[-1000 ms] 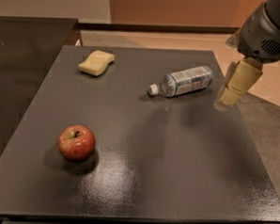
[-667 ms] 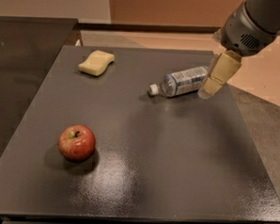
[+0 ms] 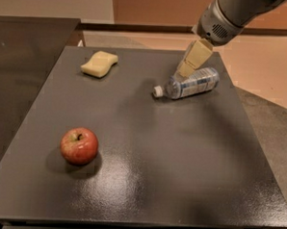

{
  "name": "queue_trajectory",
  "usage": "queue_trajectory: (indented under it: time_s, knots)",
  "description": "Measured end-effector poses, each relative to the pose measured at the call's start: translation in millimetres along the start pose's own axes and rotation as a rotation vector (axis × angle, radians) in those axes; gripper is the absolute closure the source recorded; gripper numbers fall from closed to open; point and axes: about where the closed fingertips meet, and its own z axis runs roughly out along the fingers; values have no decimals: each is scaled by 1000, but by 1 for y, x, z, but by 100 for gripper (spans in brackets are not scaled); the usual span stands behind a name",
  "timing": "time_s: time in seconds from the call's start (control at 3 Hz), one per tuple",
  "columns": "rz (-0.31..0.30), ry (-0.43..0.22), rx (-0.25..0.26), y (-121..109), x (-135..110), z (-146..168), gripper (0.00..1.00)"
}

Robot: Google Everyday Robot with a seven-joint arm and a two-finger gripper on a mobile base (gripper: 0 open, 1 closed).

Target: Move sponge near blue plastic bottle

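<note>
**Tool over the bottle, sponge well off to the upper left**

On my screen the pale yellow soft sponge (image 3: 99, 64) is a small foam block with wavy, pinched-in sides and a matte, slightly porous face. It lies flat in the upper left part of the frame. The small clear plastic bottle with a blue-and-white label and white cap (image 3: 191, 83) lies on its side at upper right of centre. Its cap points to the lower left, and its ribbed body catches a little light. A glossy round red apple (image 3: 79, 146) with a yellowish patch near the stem sits at lower left.

The tan, wedge-shaped tool (image 3: 186, 69) hangs from a grey metal wrist at the top right. It slants down to the left, and its tip sits at the bottle's upper edge, near the neck end. I cannot tell whether the tool is released or clenched. The sponge is well apart from it, far over to the left at about the same height in the frame.

The dark grey counter (image 3: 180, 152) has a fine pebbled finish with a soft sheen near the bottom. A second dark surface (image 3: 21, 57) adjoins it on the left. Tan flooring (image 3: 262, 60) shows at upper right.
</note>
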Motion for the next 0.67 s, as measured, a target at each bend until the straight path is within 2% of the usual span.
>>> queue_trajectory:
  time_s: [0.67]
  knots:
    - [3,-67,-40,-20,-65,62,0]
